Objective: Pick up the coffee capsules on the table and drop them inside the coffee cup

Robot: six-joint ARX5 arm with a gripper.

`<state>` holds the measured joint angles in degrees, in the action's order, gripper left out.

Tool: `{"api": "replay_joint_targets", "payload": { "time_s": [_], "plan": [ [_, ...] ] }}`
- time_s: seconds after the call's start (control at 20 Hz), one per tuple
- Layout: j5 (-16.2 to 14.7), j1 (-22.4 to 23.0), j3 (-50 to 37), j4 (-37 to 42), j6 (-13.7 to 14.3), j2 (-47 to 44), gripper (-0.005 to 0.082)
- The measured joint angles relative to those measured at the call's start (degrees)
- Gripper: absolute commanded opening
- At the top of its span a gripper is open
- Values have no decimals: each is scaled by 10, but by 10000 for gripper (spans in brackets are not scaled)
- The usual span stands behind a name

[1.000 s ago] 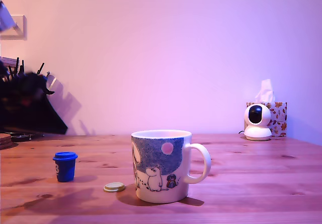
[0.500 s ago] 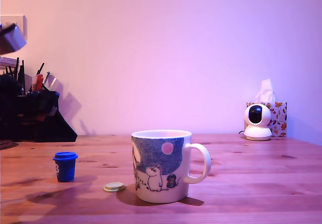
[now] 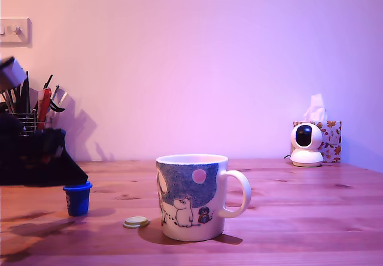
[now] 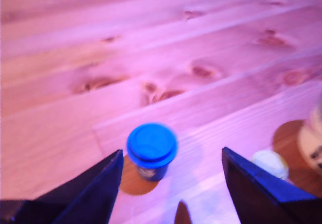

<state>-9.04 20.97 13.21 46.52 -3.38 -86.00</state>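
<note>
The blue coffee capsule [image 3: 78, 199] stands upright on the wooden table [image 3: 299, 212], toward the exterior view's left. A second capsule [image 3: 136, 222], low, with a pale top and an olive edge, lies just beside the coffee cup [image 3: 190, 197] on the cup's left in that view. The cup is a large white mug with a blue-grey picture band and its handle toward the right. My gripper [image 3: 72, 173] hangs dark just above and in front of the blue capsule. In the wrist view the gripper [image 4: 172, 152] is open, with the blue capsule [image 4: 151, 149] between its fingers [image 4: 95, 189] and the pale capsule [image 4: 270, 163] off to one side.
A wire-mesh pen holder [image 3: 27, 118] full of pens stands at the back left of the exterior view, partly behind my arm. At the back right are a white dome camera [image 3: 306, 145] and a tissue box [image 3: 330, 135]. A light switch [image 3: 15, 31] is on the wall.
My arm has come down and forward from the front left toward the blue capsule; its dark body now reaches the capsule's top. The capsules and mug have not moved.
</note>
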Motion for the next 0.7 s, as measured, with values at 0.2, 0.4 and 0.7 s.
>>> {"api": "replay_joint_targets", "payload": {
  "time_s": [0.2, 0.4, 0.7],
  "plan": [
    [-17, -3, -1, 48, 10, -57, 566],
    [-22, -3, -2, 96, 10, -106, 566],
    [-25, -3, 1, 118, 18, -131, 566]
  ]
}}
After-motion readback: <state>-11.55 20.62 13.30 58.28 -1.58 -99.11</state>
